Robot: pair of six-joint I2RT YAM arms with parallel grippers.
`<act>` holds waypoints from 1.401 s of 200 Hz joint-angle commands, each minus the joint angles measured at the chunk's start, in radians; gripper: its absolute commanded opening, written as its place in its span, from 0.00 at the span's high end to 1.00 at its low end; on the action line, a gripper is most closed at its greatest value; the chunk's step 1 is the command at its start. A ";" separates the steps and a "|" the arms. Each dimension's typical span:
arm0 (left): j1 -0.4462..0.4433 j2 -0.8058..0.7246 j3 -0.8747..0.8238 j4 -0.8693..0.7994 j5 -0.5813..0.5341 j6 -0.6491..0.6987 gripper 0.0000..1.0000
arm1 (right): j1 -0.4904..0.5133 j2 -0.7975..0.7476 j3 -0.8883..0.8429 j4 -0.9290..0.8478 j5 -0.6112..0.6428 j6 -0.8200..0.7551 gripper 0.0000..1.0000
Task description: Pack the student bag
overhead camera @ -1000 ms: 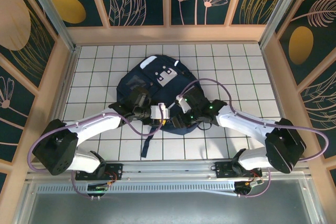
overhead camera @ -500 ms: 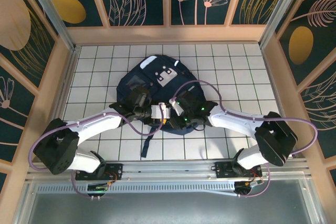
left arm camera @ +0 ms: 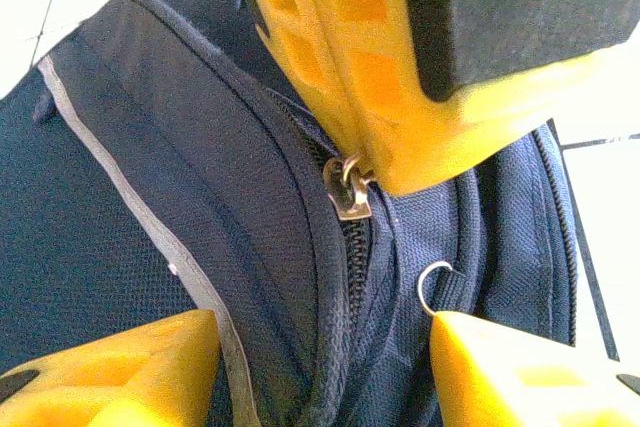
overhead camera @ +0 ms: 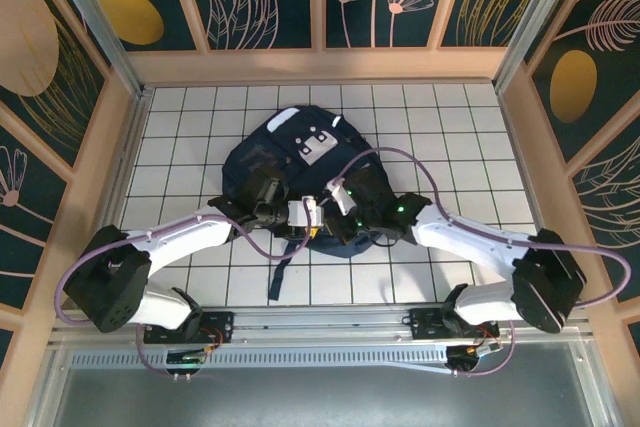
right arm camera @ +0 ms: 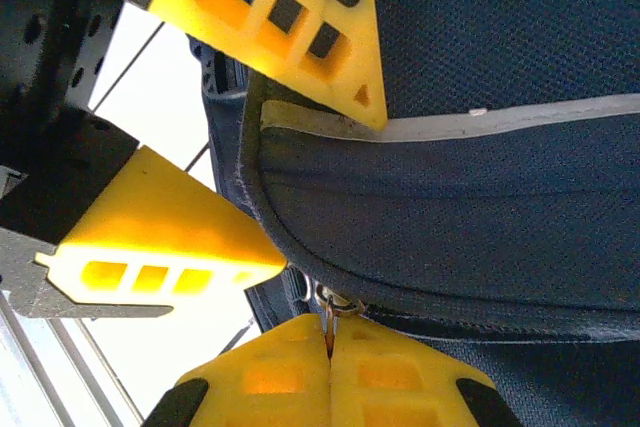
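Note:
The navy student bag lies flat in the middle of the tiled table, and both grippers meet at its near edge. My right gripper is shut on a small metal zipper pull at the top of a closed zip. Its yellow fingers come down onto the pull from above. My left gripper straddles the bulging fold of bag fabric beside the zip. One finger is by the grey stripe, the other by the piped edge, and the fold is not yet clamped between them. A wire ring sits by the zip.
A loose strap trails from the bag toward the near table edge. Wooden walls close in the tiled table at the back and both sides. Both arms' purple cables loop over the bag.
My right gripper has closed onto the zipper pull and its arm has shifted slightly. The left gripper has kept its place on the bag.

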 commanded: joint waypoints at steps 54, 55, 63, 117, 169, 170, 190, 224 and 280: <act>-0.009 0.013 0.022 -0.006 0.070 0.011 1.00 | 0.003 -0.052 -0.011 -0.007 0.102 0.024 1.00; -0.009 0.012 0.022 -0.007 0.071 0.011 1.00 | 0.002 -0.053 -0.012 -0.009 0.108 0.024 1.00; -0.010 0.004 0.015 -0.011 0.069 0.018 1.00 | 0.000 -0.060 -0.022 -0.023 0.163 0.027 1.00; -0.009 -0.044 -0.031 -0.036 0.077 0.070 1.00 | -0.151 -0.093 -0.111 -0.031 0.335 0.094 1.00; -0.008 -0.089 -0.085 -0.055 0.102 0.142 1.00 | -0.289 -0.010 -0.096 0.038 0.414 0.132 1.00; -0.008 -0.089 -0.086 -0.054 0.102 0.142 1.00 | -0.291 -0.009 -0.095 0.038 0.414 0.132 1.00; 0.000 -0.101 -0.098 -0.062 0.097 0.166 1.00 | -0.319 0.016 -0.089 0.047 0.407 0.147 1.00; 0.042 -0.099 -0.109 -0.068 0.199 0.203 1.00 | -0.323 0.023 -0.104 0.044 0.434 0.177 1.00; 0.198 -0.097 -0.083 -0.074 0.245 0.177 1.00 | -0.162 -0.124 -0.161 -0.016 0.408 0.184 1.00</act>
